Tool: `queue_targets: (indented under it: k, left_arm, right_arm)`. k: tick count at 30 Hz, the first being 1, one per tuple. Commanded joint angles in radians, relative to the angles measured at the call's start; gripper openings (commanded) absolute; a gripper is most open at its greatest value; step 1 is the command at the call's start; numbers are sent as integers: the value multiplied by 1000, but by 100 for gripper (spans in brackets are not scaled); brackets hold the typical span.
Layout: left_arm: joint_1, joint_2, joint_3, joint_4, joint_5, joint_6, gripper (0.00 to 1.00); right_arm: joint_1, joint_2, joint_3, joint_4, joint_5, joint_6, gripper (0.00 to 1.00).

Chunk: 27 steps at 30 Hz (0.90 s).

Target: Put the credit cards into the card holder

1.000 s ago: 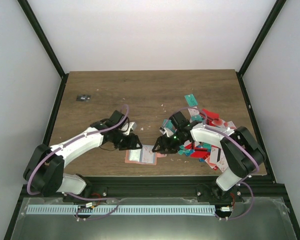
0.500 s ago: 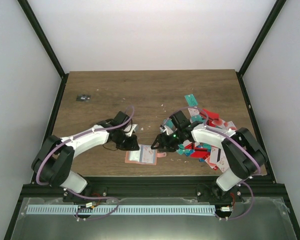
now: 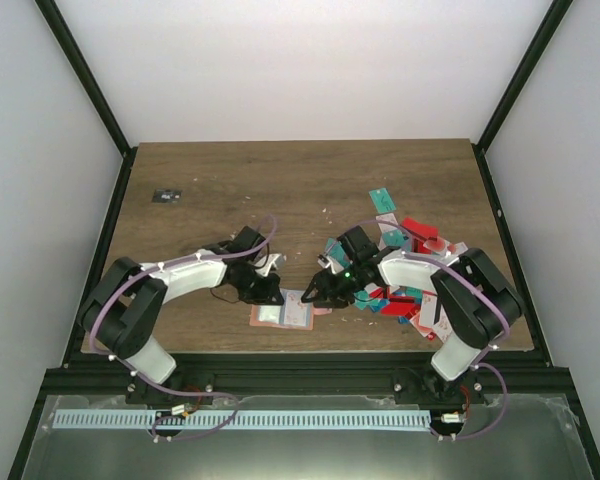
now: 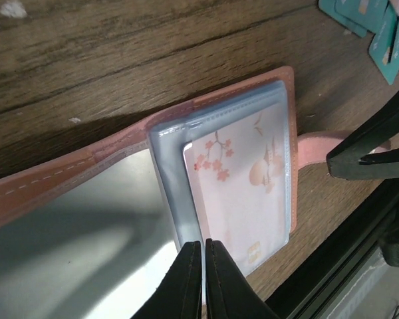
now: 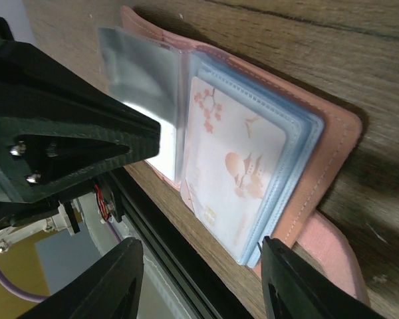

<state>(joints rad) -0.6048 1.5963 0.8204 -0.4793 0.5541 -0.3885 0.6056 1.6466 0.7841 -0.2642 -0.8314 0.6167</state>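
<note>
The salmon-pink card holder [image 3: 282, 313] lies open near the table's front edge. A white-pink card [image 4: 243, 193] with blossom print sits in its blue-grey pocket [image 4: 166, 166]; it also shows in the right wrist view [image 5: 236, 166]. My left gripper [image 3: 266, 293] is shut [image 4: 203, 259] at the inner edge of the blossom card. My right gripper [image 3: 315, 293] is open and empty [image 5: 206, 279], straddling the holder's pink cover [image 5: 332, 153] at the tab side. The other credit cards [image 3: 410, 290] lie in a heap to the right.
A tiny dark object [image 3: 166, 196] lies at the far left of the table. Teal cards [image 4: 379, 26] lie just beyond the holder. The black front rail [image 3: 300, 365] runs close below the holder. The right gripper's fingers [image 4: 372, 146] stand right beside the holder's tab.
My left arm's elbow has swung right and nearer the table; its gripper stays at the holder's left part. The right gripper has barely moved.
</note>
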Motion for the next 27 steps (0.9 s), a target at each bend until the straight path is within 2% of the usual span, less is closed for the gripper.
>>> queue_targets:
  k: [1, 10, 27]
  left_arm:
    - [-6, 31, -19, 55, 49, 7, 5]
    - [-12, 90, -27, 81, 76, 19, 5]
    - [-18, 179, -23, 64, 21, 59, 4]
  right_arm:
    - [4, 13, -10, 56, -33, 30, 50]
    - [3, 36, -14, 82, -45, 49, 50]
    - [5, 101, -4, 113, -73, 48, 49]
